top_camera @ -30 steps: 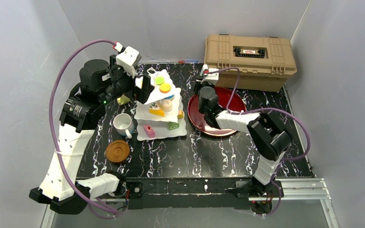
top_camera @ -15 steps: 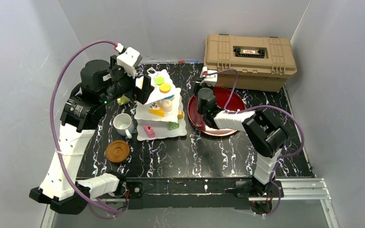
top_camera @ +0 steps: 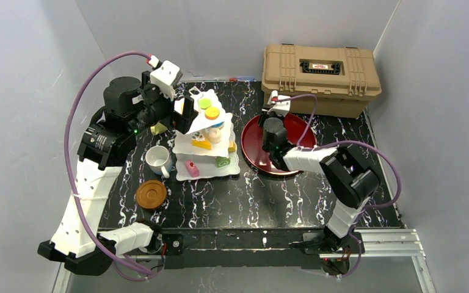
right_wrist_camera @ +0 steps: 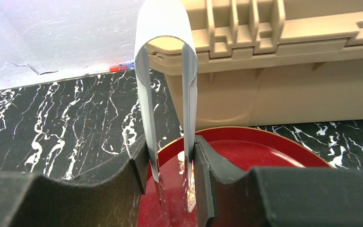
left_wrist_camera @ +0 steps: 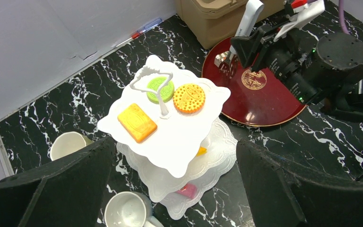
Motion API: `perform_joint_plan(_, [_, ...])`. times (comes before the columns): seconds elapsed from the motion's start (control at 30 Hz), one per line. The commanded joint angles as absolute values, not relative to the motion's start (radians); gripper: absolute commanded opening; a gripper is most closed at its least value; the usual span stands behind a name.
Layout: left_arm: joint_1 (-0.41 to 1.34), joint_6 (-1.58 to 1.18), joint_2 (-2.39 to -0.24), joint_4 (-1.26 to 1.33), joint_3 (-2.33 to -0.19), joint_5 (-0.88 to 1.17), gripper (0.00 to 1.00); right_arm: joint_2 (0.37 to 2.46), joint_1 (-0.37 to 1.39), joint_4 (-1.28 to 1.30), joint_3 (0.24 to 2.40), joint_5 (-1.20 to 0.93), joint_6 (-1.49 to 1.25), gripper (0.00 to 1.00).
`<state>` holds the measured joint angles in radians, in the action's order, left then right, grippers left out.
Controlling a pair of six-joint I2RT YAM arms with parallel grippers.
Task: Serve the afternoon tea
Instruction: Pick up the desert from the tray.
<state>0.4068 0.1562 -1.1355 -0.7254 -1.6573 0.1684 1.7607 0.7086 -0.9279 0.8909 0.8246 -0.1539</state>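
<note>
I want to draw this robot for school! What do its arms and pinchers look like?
Both the left arm and the right arm are made of chunky white and black pieces, and each trails a purple cable. Their fingers are thick and black. A tiny green light glows on the left arm.

Left hand (left_wrist_camera: 174, 144) spread wide, raised; right hand (right_wrist_camera: 170, 156) clamps tongs (right_wrist_camera: 165, 71), apparently angled down

Bright, even, diffuse from overhead; only soft, short shadows on desk (top_camera: 269, 195). Glare patches on glossy red tray (left_wrist_camera: 264, 106). Top view slightly soft. Left claw (left_wrist_camera: 172, 151) and right claw (right_wrist_camera: 170, 161) dark, defocused up close; white tongs (right_wrist_camera: 163, 23) sharp.
</note>
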Motion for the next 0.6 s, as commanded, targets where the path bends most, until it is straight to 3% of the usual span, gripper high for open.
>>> perform_joint_plan(0.0, [0.401, 0.157, -1.132, -0.715, -1.67, 0.174, 0.99, 1.674, 0.703, -0.991, 0.869, 0.853, -0.135, 0.12])
perform_joint_plan(0.37, [0.401, 0.151, -1.134, -0.716, -1.677, 0.179, 0.99, 1.598, 0.704, -0.89, 0.864, 0.768, -0.121, 0.15])
perform_joint_plan(0.57, [0.401, 0.144, -1.136, -0.714, -1.67, 0.182, 0.99, 1.526, 0.706, -0.802, 0.842, 0.828, -0.129, 0.16])
